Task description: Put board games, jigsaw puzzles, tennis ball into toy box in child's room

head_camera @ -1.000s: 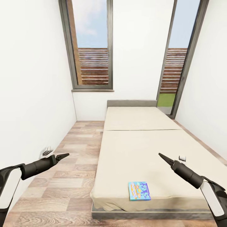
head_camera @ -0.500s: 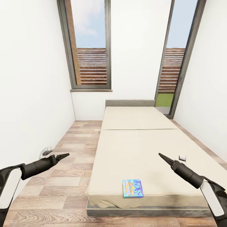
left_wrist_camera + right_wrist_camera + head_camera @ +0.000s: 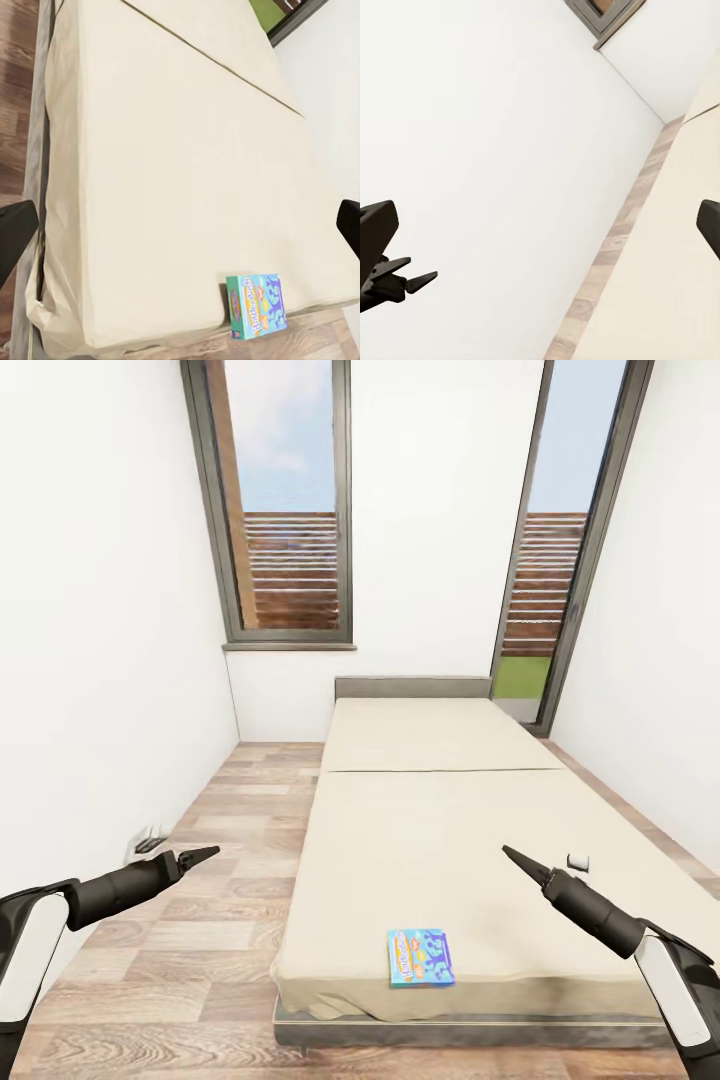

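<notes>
Head view: small blue printed cardboard board game (image 3: 421, 957) flat near foot edge of beige-mattressed, grey-framed bed (image 3: 440, 830); left wrist view: left gripper (image 3: 180, 225) spread empty; right wrist view: right gripper (image 3: 540, 225) likewise; box probably light, stiff — pinch an edge.

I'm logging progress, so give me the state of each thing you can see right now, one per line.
Board game: lying flat near the foot edge of the bed, untouched.
Bed: otherwise bare beige mattress.
Left gripper: empty, over the floor.
Right gripper: empty, above the mattress.
</notes>
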Motion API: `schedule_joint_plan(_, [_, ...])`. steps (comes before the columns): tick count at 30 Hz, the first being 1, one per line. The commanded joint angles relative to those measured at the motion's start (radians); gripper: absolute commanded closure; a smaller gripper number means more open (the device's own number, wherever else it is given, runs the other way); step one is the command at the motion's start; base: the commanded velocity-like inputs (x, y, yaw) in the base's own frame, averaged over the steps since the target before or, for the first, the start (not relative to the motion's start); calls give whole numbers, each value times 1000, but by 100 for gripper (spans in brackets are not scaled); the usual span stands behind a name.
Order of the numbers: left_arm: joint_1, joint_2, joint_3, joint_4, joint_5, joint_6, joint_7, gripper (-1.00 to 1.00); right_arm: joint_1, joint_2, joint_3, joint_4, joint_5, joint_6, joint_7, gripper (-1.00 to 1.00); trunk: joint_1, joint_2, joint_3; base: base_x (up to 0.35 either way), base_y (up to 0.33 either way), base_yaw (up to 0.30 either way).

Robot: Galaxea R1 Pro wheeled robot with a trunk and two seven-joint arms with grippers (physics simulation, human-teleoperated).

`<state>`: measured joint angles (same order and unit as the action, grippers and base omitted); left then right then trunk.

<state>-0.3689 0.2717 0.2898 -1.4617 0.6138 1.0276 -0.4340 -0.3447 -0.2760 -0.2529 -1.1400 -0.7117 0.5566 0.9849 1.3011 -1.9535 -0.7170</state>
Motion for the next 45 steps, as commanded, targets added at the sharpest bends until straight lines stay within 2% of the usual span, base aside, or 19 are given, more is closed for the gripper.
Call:
schedule_joint_plan(1, [-1, 0, 2, 0, -6, 5, -8, -100, -1, 0, 0, 0, -6, 7, 1, -100, 0, 0, -1, 0, -66, 0])
schedule_joint_plan(20, [-1, 0, 2, 0, -6, 5, -8, -100, -1, 0, 3, -2, -5, 8, -5, -100, 0, 0, -2, -31, -208, 0])
schedule_joint_plan(45, [-1, 1, 3, 0, -6, 5, -9, -100, -1, 1, 5, 0, -5, 4, -6, -100, 0, 0, -39, -130, -193, 0])
